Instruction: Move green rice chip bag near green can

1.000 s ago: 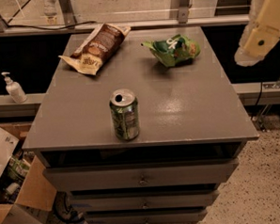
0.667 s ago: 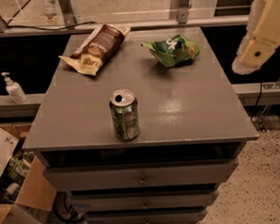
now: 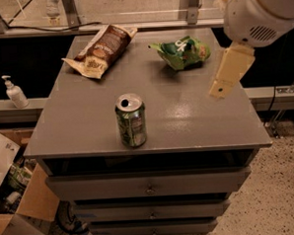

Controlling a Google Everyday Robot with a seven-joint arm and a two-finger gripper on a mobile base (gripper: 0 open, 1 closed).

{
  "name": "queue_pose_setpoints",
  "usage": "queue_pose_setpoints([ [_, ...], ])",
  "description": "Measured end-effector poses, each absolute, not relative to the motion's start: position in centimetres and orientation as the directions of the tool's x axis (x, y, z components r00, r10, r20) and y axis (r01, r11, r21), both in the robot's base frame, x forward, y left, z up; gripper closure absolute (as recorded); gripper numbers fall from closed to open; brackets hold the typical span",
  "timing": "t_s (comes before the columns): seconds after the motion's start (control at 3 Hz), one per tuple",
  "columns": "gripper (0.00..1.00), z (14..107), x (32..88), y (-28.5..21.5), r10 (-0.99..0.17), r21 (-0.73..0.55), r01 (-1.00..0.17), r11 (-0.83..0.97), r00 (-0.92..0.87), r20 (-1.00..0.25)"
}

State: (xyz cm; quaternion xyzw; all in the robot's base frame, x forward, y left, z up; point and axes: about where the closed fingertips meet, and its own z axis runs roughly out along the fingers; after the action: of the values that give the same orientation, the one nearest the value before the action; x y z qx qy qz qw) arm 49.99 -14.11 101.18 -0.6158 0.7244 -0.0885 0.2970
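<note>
A small bright-green rice chip bag lies crumpled on a grey counter, toward its back edge. It sits just to the left of the robot's hand and slightly farther back, near the hand but not touching it. The hand is a pale cream piece that hangs at a slant above the right side of the counter, below a rounded white arm housing in the upper right corner. I cannot tell whether the hand is spread or pressed together, and it holds nothing that can be seen.

The green can stands upright near the counter's front edge. It is well to the left of the hand, nearer the viewer and well apart from the chip bag. Its silver top is opened.

A longer brown and cream snack bag lies flat at the back left of the counter, farther left of the hand than the green bag. Drawers run below the counter top. Off the counter, far to the left of the hand, a white pump bottle stands on a ledge, with cardboard boxes on the floor below it.
</note>
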Motion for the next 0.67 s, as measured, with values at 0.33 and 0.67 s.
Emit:
queue_pose_setpoints([
  [0.33,0.0,97.97,54.52,-14.29,-0.943,-0.499,-0.828,0.255,-0.098,-0.319],
  [0.67,0.0,97.97,54.52,-14.29,-0.943,-0.499,-0.828,0.255,-0.098,-0.319],
])
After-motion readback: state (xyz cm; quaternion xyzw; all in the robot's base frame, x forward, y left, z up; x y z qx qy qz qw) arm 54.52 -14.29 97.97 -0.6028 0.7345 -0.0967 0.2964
